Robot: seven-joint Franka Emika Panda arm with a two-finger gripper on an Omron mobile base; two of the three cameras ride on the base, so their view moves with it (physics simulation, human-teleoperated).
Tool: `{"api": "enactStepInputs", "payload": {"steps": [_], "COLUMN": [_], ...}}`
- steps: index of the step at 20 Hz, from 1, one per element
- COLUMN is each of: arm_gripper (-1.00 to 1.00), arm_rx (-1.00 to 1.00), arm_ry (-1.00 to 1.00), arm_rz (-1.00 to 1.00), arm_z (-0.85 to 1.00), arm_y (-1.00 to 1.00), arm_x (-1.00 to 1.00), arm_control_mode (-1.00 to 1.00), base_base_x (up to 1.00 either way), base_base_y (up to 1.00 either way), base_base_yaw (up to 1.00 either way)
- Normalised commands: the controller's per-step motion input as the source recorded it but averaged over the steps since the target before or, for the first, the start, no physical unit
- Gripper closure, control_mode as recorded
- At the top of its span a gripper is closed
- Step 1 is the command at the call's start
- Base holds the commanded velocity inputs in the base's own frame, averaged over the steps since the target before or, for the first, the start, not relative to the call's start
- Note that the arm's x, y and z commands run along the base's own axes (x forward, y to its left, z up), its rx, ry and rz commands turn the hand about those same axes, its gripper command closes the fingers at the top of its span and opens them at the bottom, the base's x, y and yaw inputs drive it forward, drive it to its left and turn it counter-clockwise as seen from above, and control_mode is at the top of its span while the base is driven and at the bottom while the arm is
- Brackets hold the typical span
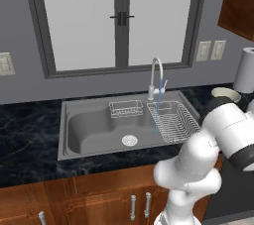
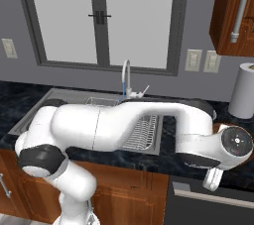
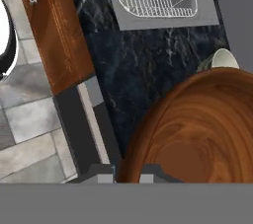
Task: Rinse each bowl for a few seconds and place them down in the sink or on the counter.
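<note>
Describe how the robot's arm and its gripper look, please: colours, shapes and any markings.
The arm is glossy white, built of thick rounded segments, with dark grey bands at the joints. One joint ends in a round dark cap carrying small light marks and a red dot. The gripper has two small dark grey fingertips with squared ends. No cables are visible.

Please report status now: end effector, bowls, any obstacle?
End effector shut on wooden bowl. Cream bowl on counter. Faucet running. No obstacle seen.
</note>
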Motion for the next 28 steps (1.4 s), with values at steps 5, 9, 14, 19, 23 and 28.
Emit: {"api": "enactStepInputs", "payload": {"steps": [5,9,14,19,23,28], "arm_gripper": [1.0,1.0,1.0,1.0,1.0,1.0], "arm_rx": [-0.11,-0.02,0.02,0.05,0.09,0.09], "arm_ry": [0.11,0.08,0.04,0.02,0.05,0.04], "arm_rz": [0.17,0.13,0.1,0.13,0.14,0.16], "arm_z": [0.15,0.01,0.0,0.0,0.0,0.0], "arm_y": [0.51,0.57,0.5,0.43,0.37,0.4], "arm_x": [-0.18,-0.1,-0.02,0.01,0.0,0.02], "arm_control_mode": [-1.0,-1.0,-1.0,-1.0,-1.0,-1.0], "base_base_x": [0.0,0.0,0.0,0.0,0.0,0.0], "base_base_y": [0.0,0.0,0.0,0.0,0.0,0.0], "base_base_yaw": [0.0,0.0,0.0,0.0,0.0,0.0]}}
